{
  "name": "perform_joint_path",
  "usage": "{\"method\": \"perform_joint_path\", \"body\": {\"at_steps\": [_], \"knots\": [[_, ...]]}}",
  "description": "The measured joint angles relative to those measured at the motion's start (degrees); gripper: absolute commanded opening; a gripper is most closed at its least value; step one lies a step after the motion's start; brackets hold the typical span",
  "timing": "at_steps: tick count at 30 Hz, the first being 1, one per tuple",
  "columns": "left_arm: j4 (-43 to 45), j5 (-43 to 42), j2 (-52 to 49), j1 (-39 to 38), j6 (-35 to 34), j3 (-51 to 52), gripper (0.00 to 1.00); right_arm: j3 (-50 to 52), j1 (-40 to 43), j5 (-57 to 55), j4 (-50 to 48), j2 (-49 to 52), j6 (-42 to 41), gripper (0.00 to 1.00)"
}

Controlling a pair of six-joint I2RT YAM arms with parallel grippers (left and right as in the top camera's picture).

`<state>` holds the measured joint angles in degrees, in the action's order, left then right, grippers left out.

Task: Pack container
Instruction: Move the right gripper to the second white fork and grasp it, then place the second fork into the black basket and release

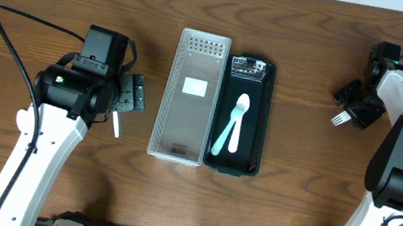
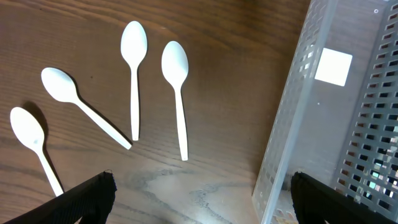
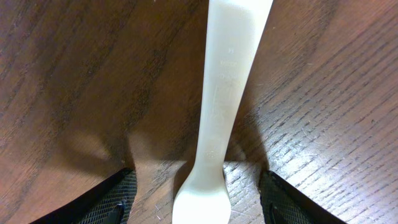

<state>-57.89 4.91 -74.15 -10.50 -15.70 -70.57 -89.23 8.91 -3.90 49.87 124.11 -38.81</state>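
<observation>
A clear perforated container (image 1: 188,94) lies mid-table, and its wall also shows in the left wrist view (image 2: 323,124). A black tray (image 1: 262,119) beside it holds two pale utensils (image 1: 234,127). Several white plastic spoons (image 2: 134,74) lie on the wood left of the clear container. My left gripper (image 1: 135,95) (image 2: 199,199) hovers open and empty above the table between the spoons and the container. My right gripper (image 1: 356,108) (image 3: 198,196) is open at the far right. Its fingers straddle the handle of a white fork (image 1: 339,118) (image 3: 230,74) lying on the table.
In the overhead view, one spoon handle (image 1: 114,124) pokes out from under the left arm; the other spoons are mostly hidden by it. A clear shiny item (image 1: 248,67) sits at the far end of the black tray. Black cables trail from both arms.
</observation>
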Motion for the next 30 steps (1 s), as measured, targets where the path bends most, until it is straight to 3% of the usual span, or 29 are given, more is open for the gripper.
{"method": "perform_joint_path", "body": {"at_steps": [15, 28, 30], "knots": [[0.22, 0.0, 0.0, 0.0, -0.02, 0.0, 0.92, 1.97, -0.04, 0.59, -0.17, -1.07, 0.09, 0.38], [0.22, 0.0, 0.0, 0.0, -0.24, 0.0, 0.92, 2.03, -0.04, 0.94, 0.11, -1.18, 0.02, 0.24], [0.22, 0.0, 0.0, 0.0, -0.39, 0.0, 0.92, 2.03, -0.07, 0.94, 0.15, -1.18, 0.0, 0.16]]}}
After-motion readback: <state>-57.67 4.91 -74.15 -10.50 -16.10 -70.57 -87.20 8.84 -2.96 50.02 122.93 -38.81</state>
